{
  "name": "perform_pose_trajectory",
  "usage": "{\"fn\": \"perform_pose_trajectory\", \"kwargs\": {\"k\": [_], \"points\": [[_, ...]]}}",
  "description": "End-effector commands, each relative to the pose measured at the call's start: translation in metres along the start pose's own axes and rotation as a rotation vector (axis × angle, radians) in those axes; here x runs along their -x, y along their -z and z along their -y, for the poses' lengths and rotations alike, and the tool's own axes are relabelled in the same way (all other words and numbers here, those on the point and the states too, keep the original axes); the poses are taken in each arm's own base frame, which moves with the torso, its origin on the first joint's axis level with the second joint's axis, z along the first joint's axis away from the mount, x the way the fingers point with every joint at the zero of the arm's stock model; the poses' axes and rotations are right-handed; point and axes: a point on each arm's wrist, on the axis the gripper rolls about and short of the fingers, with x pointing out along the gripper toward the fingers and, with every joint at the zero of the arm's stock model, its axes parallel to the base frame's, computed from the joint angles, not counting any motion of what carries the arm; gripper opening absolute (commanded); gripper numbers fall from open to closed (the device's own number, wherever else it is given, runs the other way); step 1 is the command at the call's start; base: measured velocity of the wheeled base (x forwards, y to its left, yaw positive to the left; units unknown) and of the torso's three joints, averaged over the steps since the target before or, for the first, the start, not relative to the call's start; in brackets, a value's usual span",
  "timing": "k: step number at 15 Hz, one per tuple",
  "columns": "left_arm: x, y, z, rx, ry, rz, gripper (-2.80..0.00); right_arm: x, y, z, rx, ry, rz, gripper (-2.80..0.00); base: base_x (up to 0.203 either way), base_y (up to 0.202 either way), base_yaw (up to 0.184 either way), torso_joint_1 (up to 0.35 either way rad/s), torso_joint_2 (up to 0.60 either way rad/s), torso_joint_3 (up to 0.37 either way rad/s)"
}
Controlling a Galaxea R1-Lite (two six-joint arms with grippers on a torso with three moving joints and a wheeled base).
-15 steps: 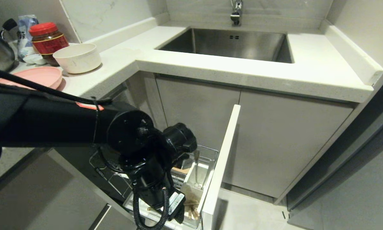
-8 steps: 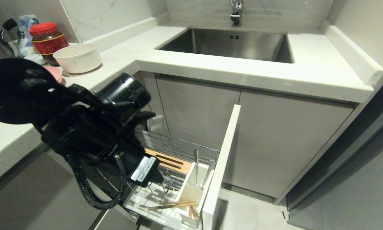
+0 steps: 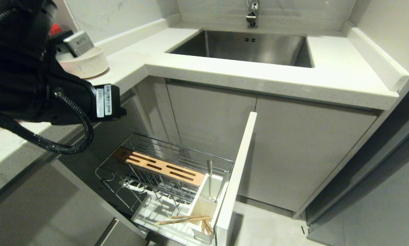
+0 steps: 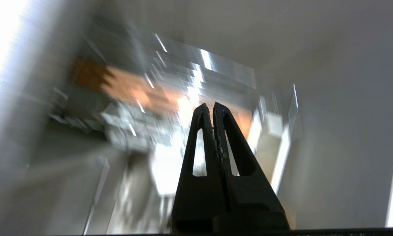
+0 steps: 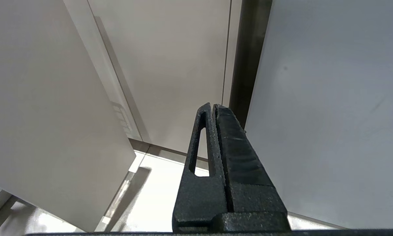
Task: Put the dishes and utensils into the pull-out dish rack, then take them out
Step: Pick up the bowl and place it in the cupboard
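Left pincer [image 4: 213,108], pressed shut and holding nothing, is hanging above the pull-out dish rack [image 3: 163,167], whose light, slippery wooden chopsticks [image 3: 184,219] are inviting a mid-length pinch

Chrome wire dish rack [image 3: 177,160] carries an orange-tan wooden strip [image 3: 163,167] with dark slots; white drip tray [image 3: 150,213] holds light wooden chopsticks [image 3: 184,219]; cutlery box [image 3: 204,203] and front panel [image 3: 237,177] white; cream bowl [image 3: 88,65] on a pale speckled counter [image 3: 266,77]; grey steel sink [image 3: 245,46]; black left arm [image 3: 23,68]
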Motion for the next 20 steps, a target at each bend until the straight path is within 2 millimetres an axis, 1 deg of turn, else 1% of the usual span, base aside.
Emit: {"fn": "perform_pose_trajectory", "kwargs": {"k": [1,4,7,8,9,10,12,13,14,18,20], "points": [[0.018,-0.020,-0.012,0.121,-0.100,0.197,-2.80,-0.002,0.007,0.000,0.000,0.000,-0.026,-2.80,0.000,0.000,0.000,0.000,0.00,0.000],[0.029,-0.037,-0.029,0.212,-0.151,0.323,-2.80,-0.002,0.007,0.000,0.000,0.000,-0.026,-2.80,0.000,0.000,0.000,0.000,0.00,0.000],[0.043,-0.064,-0.051,0.272,-0.227,0.438,-2.80,-0.002,0.007,0.000,0.000,0.000,-0.026,-2.80,0.000,0.000,0.000,0.000,0.00,0.000],[0.044,-0.074,-0.057,0.274,-0.247,0.469,-2.80,-0.002,0.007,0.000,0.000,0.000,-0.026,-2.80,0.000,0.000,0.000,0.000,0.00,0.000],[0.043,-0.083,-0.060,0.265,-0.257,0.491,-2.80,-0.002,0.007,0.000,0.000,0.000,-0.026,-2.80,0.000,0.000,0.000,0.000,0.00,0.000],[0.038,-0.092,-0.062,0.241,-0.259,0.500,-2.80,-0.002,0.007,0.000,0.000,0.000,-0.026,-2.80,0.000,0.000,0.000,0.000,0.00,0.000],[0.018,-0.099,-0.061,0.163,-0.263,0.469,-2.80,-0.002,0.007,0.000,0.000,0.000,-0.026,-2.80,0.000,0.000,0.000,0.000,0.00,0.000],[0.003,-0.100,-0.060,0.108,-0.275,0.433,-0.49,-0.002,0.007,0.000,0.000,0.000,-0.026,-2.80,0.000,0.000,0.000,0.000,0.00,0.000],[-0.013,-0.100,-0.058,0.056,-0.286,0.394,0.00,-0.002,0.007,0.000,0.000,0.000,-0.026,-2.80,0.000,0.000,0.000,0.000,0.00,0.000],[-0.056,-0.099,-0.056,-0.138,-0.333,0.301,0.00,-0.002,0.007,0.000,0.000,0.000,-0.026,-2.80,0.000,0.000,0.000,0.000,0.00,0.000],[-0.064,-0.100,-0.058,-0.168,-0.344,0.301,0.00,-0.002,0.007,0.000,0.000,0.000,-0.026,-2.80,0.000,0.000,0.000,0.000,0.00,0.000]]}}
